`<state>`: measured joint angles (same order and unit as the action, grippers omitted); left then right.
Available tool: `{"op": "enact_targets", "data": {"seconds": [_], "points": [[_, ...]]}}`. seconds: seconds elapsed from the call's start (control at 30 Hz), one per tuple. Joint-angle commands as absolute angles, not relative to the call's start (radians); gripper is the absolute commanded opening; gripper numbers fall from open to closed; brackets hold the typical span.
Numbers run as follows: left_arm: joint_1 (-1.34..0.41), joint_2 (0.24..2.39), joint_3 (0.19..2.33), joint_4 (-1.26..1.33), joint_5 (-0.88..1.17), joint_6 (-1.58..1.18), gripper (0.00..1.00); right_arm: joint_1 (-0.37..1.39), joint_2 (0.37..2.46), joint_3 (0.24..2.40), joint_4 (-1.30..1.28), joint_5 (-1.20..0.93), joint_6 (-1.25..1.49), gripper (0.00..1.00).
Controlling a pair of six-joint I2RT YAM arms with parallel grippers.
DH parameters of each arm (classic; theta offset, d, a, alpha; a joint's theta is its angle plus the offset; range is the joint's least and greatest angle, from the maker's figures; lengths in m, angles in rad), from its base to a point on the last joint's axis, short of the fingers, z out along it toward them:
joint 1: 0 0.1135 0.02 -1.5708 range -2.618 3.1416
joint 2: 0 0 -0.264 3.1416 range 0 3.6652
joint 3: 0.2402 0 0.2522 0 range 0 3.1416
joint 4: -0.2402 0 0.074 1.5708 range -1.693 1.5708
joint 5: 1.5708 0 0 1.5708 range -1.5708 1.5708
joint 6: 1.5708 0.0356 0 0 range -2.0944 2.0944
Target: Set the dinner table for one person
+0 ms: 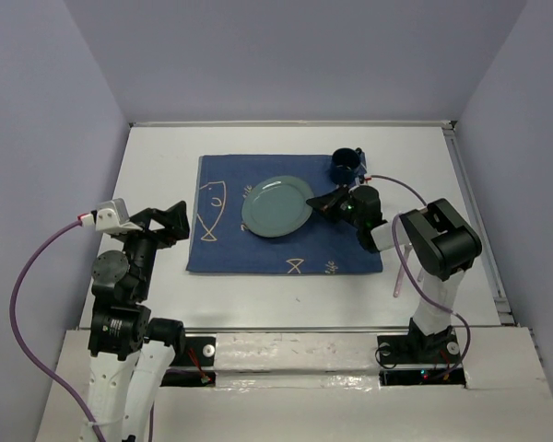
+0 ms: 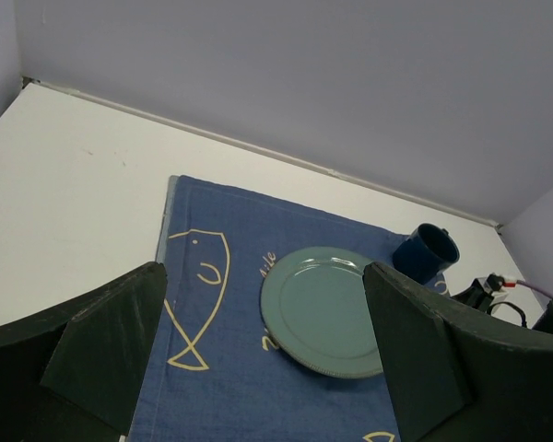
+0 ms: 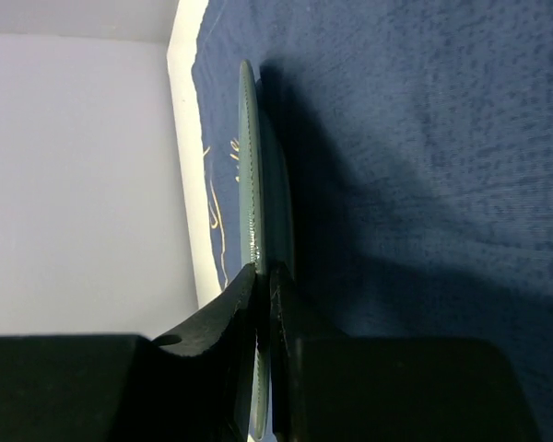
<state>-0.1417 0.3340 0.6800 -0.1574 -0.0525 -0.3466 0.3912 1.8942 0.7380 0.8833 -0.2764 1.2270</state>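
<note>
Green plate [image 1: 276,206] mid mat [image 1: 230,253] on the bench [image 1: 152,166]; my right pincer [image 1: 324,203] nips its rim, left pincer [image 1: 173,219] wide, beside the mat. Thin grip: I fear it slips, or drags the mat.

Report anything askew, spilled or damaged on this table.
Nothing spilled or damaged. The plate is on the blue cloth, its right rim pinched by the right end effector; the mug stands upright at the cloth's far right corner.
</note>
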Motion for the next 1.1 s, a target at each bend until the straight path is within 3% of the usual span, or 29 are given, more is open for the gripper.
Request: {"op": "enact_targets", "data": {"seconds": [0.0,0.1,0.17,0.2,0.23,0.37,0.53,0.7,0.93,1.07], "points": [[-0.137,0.344,0.675,-0.107,-0.034,-0.339,0.99,0.38,1.871,0.739,1.106,-0.311,1.267,0.21],[-0.137,0.341,0.675,-0.107,-0.032,-0.339,0.99,0.38,1.855,0.727,1.031,-0.31,1.237,0.43],[-0.138,0.341,0.675,-0.107,-0.032,-0.339,0.99,0.38,1.806,0.718,0.894,-0.295,1.191,0.68],[-0.138,0.341,0.675,-0.107,-0.032,-0.341,0.99,0.38,1.805,0.716,0.893,-0.284,1.168,0.68],[-0.14,0.339,0.675,-0.107,-0.032,-0.339,0.99,0.38,1.769,0.718,0.805,-0.264,1.119,0.77],[-0.144,0.331,0.675,-0.107,-0.032,-0.339,0.99,0.38,1.685,0.747,0.543,-0.221,0.976,0.93],[-0.182,0.331,0.68,-0.12,-0.023,-0.336,0.99,0.38,1.594,0.741,0.286,-0.1,0.835,0.99],[-0.255,0.336,0.687,-0.132,-0.011,-0.316,0.99,0.351,1.435,0.675,0.161,0.044,0.759,0.98],[-0.385,0.308,0.692,-0.147,-0.02,-0.291,0.99,0.17,1.128,0.505,-0.113,0.105,0.811,0.63],[-0.445,0.276,0.695,-0.156,-0.046,-0.288,0.99,0.135,0.991,0.521,-0.354,0.194,0.808,0.56]]}}
